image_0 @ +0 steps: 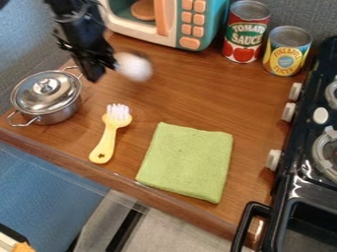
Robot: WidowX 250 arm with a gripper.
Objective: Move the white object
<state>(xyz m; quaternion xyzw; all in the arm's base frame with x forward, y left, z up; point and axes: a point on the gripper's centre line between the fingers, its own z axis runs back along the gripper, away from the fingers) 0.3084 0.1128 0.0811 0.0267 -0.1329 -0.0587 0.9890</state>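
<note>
The black gripper [105, 71] hangs over the upper left of the wooden counter, between the lidded pot and the toy microwave. A blurred white object [133, 67], rounded in shape, is right beside the gripper's tip, on its right side. Whether the gripper holds it or only touches it I cannot tell, nor whether it is off the counter.
A metal pot [47, 96] with a lid stands at the left, a yellow brush [110, 133] right of it. A green cloth [187, 161] lies near the front edge. Behind are a toy microwave [191, 24] and two cans [246, 32]. The black stove [309, 172] borders the right.
</note>
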